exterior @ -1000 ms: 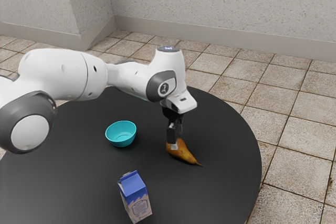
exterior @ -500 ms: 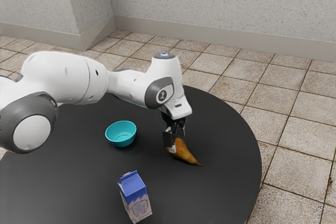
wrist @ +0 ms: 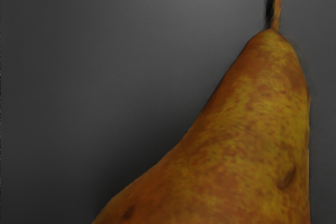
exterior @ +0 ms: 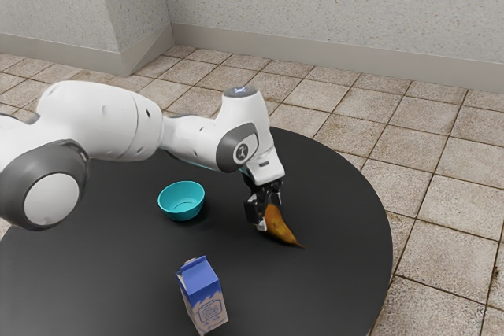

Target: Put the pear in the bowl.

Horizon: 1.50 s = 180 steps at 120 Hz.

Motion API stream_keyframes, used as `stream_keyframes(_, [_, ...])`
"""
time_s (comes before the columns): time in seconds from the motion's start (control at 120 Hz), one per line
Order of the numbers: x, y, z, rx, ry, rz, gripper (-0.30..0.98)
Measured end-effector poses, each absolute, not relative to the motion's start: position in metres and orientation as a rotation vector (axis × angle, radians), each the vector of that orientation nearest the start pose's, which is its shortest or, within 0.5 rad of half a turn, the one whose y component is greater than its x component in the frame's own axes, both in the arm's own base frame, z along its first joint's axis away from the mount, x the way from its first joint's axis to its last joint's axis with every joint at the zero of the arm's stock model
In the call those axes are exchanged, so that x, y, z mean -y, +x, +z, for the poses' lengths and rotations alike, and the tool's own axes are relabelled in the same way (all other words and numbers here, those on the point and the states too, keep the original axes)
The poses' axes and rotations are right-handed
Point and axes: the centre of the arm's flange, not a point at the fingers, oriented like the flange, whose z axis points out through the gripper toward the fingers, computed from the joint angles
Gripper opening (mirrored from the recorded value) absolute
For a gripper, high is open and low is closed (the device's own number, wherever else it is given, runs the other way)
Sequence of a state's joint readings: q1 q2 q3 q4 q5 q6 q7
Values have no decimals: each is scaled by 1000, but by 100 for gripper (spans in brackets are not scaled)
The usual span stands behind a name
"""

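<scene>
One turquoise bowl (exterior: pixel 183 214), pear (exterior: pixel 282 230) outside.

Pear (exterior: pixel 283 231) Was Partly Hidden

The end effector (exterior: pixel 268 216) covered part of the pear's thick end; the wrist view's lower edge cropped it. The exterior view cropped the arm (exterior: pixel 96 120) and table (exterior: pixel 94 273). The print (exterior: pixel 209 312) on the carton (exterior: pixel 198 278) was too small to read.

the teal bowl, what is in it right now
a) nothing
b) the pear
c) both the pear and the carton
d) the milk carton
a: the bowl's inside shows bare, while the pear is at the gripper and the carton stands apart on the table.
</scene>
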<state>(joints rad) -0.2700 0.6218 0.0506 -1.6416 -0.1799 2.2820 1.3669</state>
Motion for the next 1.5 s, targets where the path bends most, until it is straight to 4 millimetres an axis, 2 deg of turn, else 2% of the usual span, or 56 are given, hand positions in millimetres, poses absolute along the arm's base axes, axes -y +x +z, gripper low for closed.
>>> stream_keyframes(0.125, [159,671,256,-2166,-2395,-145,52])
stream_keyframes(0.275, [157,672,260,-2156,-2404,-160,42])
stream_keyframes(0.475, [133,678,291,-2093,-2420,-190,29])
stream_keyframes(0.608, [103,681,315,-2024,-2445,-189,24])
stream_keyframes(0.75, [36,684,338,-1884,-2512,-142,20])
stream_keyframes(0.917, [-24,679,341,-1768,-2591,-65,16])
stream_keyframes(0.992, [-35,673,335,-1752,-2619,-28,13])
stream_keyframes(1.15, [-41,660,331,-1745,-2653,3,9])
stream_keyframes(1.275, [-46,653,327,-1735,-2673,27,10])
stream_keyframes(1.5, [-45,649,326,-1748,-2702,71,43])
